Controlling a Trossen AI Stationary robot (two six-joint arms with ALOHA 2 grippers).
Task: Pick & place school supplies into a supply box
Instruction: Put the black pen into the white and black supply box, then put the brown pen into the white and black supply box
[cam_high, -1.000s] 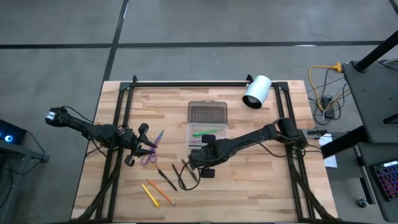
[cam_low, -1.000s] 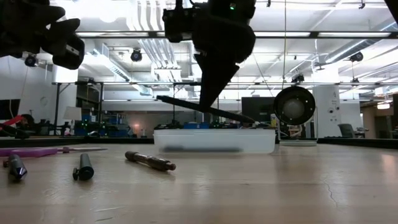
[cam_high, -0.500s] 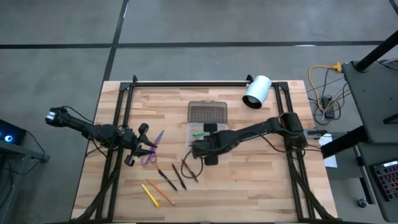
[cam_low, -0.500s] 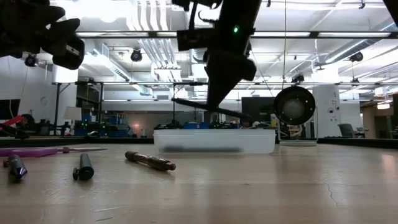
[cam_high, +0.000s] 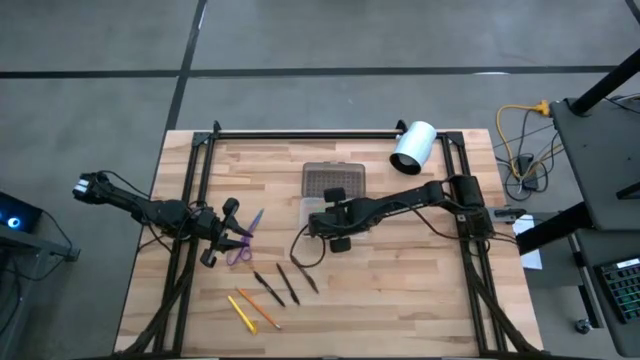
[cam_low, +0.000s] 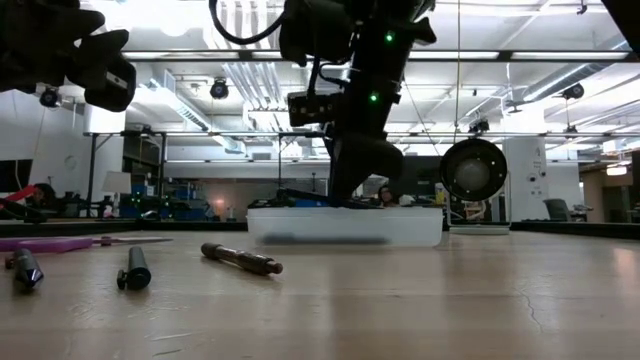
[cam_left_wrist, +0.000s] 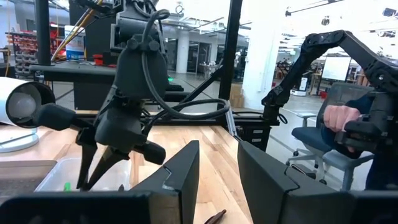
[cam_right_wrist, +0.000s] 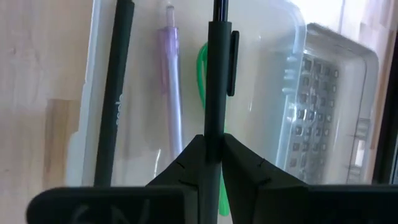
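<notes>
**Pen poised over the open box**

Wooden tabletop (cam_high: 420, 280) carries the whole job, with loose pens (cam_high: 268, 290) scattered on its left half. Judging by the layout, a placing step is in hand: the right arm reaches across to the supply box (cam_high: 312, 212), whose dotted lid (cam_right_wrist: 323, 118) lies folded back. Next comes a clean release, letting the pen drop flat beside those already inside. The right gripper (cam_right_wrist: 210, 152) pinches a black clipped pen (cam_right_wrist: 217, 68) directly above the tray. The left gripper (cam_left_wrist: 214, 165), fingers spread and empty, waits near the purple scissors (cam_high: 243, 240).
</notes>
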